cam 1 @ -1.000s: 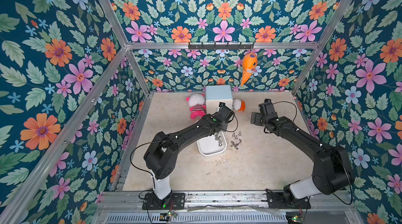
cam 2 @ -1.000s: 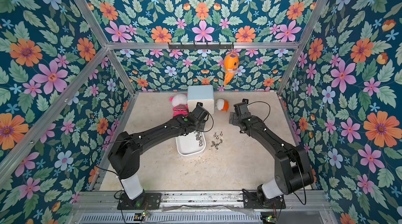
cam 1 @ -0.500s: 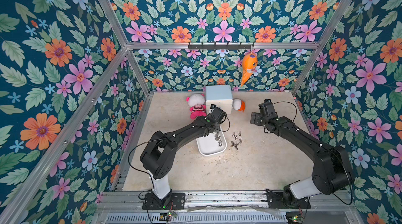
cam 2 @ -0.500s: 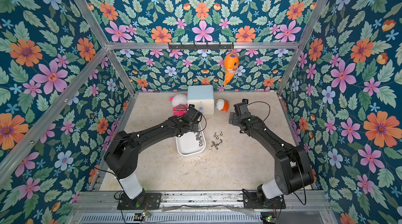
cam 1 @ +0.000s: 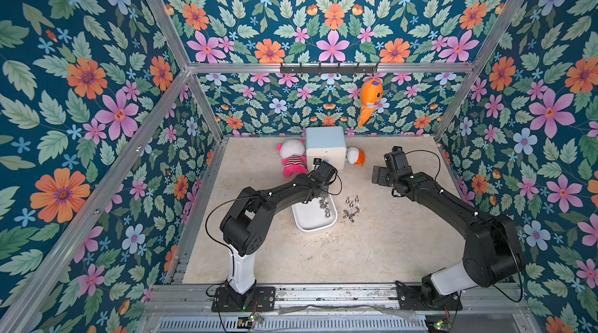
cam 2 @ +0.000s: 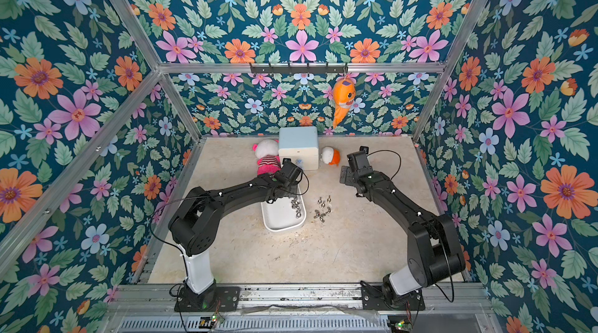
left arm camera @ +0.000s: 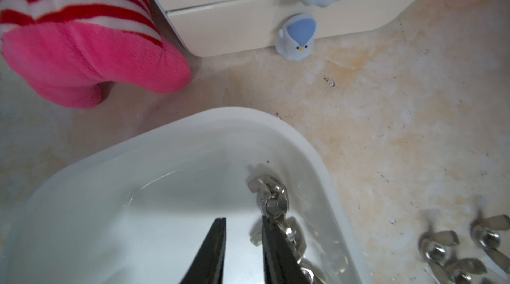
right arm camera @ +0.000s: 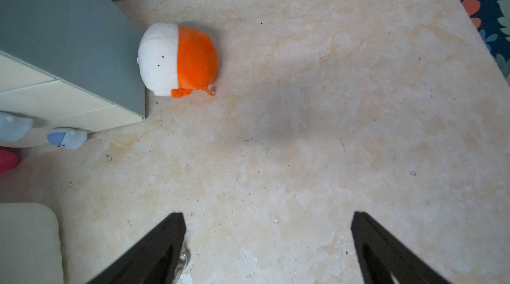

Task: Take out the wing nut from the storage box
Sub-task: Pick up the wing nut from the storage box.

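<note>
Left hand (left arm camera: pixel 242 219) back above box (left arm camera: pixel 193 117), ajar, apparently empty

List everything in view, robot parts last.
storage box: one, white, centre
boxed wing nuts: several, silver, along one wall
loose wing nuts: about five, silver, on table beside box
drawer cabinet: one, white, pale-blue top, rear
penguin knobs: two, pale blue, on drawers
striped doll: one, pink, beside cabinet
round plush: one, orange-white, beside cabinet
hook rail: one, black, back wall
fish plush: one, orange, hanging from rail
left gripper: one, black, fingers slightly apart, over box
right gripper: one, black, open, over table
</note>
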Action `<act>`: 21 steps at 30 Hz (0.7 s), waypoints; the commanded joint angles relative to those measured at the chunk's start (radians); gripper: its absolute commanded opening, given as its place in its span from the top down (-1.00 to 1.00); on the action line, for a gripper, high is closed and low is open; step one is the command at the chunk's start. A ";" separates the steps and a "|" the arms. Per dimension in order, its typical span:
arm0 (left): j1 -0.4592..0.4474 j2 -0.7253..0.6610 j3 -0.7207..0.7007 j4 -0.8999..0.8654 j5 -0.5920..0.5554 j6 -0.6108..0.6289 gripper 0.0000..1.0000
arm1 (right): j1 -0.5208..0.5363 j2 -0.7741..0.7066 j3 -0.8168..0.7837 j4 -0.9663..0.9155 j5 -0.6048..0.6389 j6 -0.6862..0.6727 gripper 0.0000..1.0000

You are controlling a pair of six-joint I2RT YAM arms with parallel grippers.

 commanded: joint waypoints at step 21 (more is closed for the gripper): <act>0.005 0.068 0.029 0.037 0.023 -0.018 0.44 | 0.001 0.001 0.012 -0.004 0.006 -0.005 -0.99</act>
